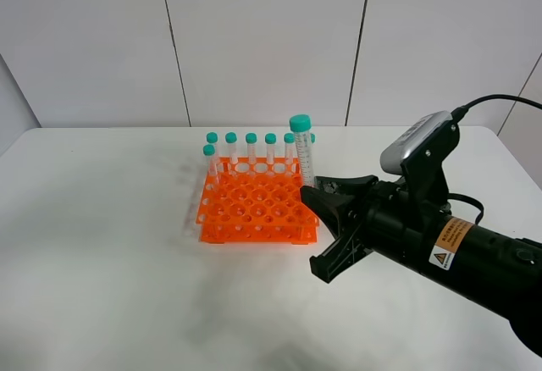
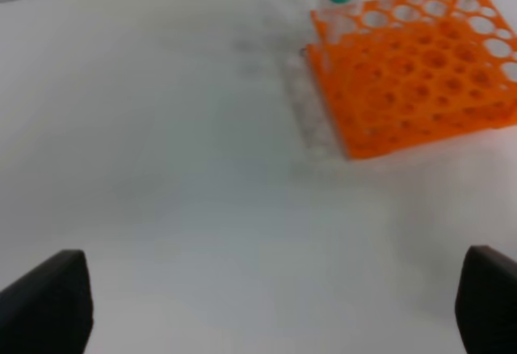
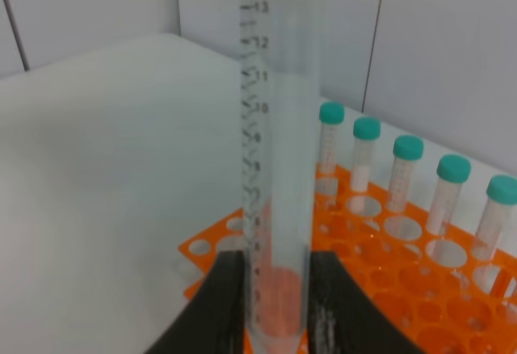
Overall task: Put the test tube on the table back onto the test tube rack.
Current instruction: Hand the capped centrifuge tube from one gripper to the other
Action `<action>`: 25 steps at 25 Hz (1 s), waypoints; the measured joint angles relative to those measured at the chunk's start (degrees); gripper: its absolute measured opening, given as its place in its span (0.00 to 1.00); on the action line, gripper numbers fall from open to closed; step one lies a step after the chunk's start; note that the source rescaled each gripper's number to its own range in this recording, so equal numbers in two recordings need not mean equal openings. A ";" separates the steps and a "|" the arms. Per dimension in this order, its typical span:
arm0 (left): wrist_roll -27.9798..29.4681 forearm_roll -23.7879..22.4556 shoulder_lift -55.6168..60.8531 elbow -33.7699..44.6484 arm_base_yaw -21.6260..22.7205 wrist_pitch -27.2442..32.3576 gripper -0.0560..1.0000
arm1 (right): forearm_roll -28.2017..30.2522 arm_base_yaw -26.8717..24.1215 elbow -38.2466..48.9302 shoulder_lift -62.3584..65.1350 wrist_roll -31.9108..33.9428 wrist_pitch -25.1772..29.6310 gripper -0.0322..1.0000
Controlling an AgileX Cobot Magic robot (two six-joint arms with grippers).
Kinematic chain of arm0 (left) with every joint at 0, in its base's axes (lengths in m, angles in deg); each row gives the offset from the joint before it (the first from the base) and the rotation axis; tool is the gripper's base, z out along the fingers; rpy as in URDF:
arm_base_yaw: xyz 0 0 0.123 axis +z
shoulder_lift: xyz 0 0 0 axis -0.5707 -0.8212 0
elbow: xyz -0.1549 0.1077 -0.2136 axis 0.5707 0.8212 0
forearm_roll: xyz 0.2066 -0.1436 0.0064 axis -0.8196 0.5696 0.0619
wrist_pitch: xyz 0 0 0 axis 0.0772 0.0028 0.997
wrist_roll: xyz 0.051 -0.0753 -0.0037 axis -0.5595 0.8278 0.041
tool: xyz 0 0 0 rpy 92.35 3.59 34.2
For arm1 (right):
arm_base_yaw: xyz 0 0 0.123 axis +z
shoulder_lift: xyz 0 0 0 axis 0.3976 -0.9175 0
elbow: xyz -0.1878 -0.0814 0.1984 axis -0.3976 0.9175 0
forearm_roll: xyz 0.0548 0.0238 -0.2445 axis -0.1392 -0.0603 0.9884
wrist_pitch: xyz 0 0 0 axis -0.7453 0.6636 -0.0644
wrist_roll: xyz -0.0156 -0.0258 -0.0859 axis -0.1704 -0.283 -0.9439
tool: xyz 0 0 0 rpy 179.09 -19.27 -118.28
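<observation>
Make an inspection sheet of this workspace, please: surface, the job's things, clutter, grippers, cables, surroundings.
Surface: white table, bare apart from the rack.
Job's things: test tube upright, held at the right edge of the orange rack, not seated; other tubes stand along the rack's back.
Clutter: nothing seen.
Grippers: right gripper shut on the test tube near its lower end; left gripper open, holding nothing.
Cables: black cable on the right arm.
Surroundings: white panelled wall.

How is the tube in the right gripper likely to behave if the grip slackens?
The test tube looks smooth, clear and empty, so probably light but slippery; it could slide through the right gripper. Held low on its tall body, it may tilt. Being round, it would likely roll if dropped beside the test tube rack.
</observation>
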State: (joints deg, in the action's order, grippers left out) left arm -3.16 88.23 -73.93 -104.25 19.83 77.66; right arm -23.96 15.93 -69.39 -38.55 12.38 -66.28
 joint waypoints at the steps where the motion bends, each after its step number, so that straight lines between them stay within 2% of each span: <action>1: 0.00 0.00 -0.59 0.00 -1.90 -0.10 1.00 | 0.00 0.00 0.00 0.00 0.00 0.46 0.05; 6: -0.07 -0.16 -3.52 0.00 -13.02 -1.47 1.00 | 0.00 0.00 0.00 0.00 0.00 0.99 0.05; 9: -0.13 -0.10 -6.17 0.00 -16.17 -5.85 1.00 | 0.00 0.00 0.00 0.00 0.21 1.06 0.05; 13: -1.21 2.14 -12.11 -0.42 -16.57 -13.14 1.00 | 0.00 0.00 0.00 0.00 1.13 1.06 0.05; 16: -3.39 3.74 -15.91 -1.80 -16.57 -16.21 1.00 | 0.00 0.00 0.00 0.00 1.48 1.06 0.05; 18: -7.10 8.06 -22.51 -5.95 -16.57 -19.36 1.00 | 0.00 0.00 0.00 0.00 1.48 1.06 0.05; 25: -13.48 18.13 -36.07 -15.44 -16.57 -22.03 1.00 | 0.00 0.00 0.00 0.00 1.48 1.06 0.05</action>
State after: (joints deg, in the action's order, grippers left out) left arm -16.63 106.37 -110.00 -119.69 3.27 55.63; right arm -23.96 15.93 -69.39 -38.55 13.86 -65.22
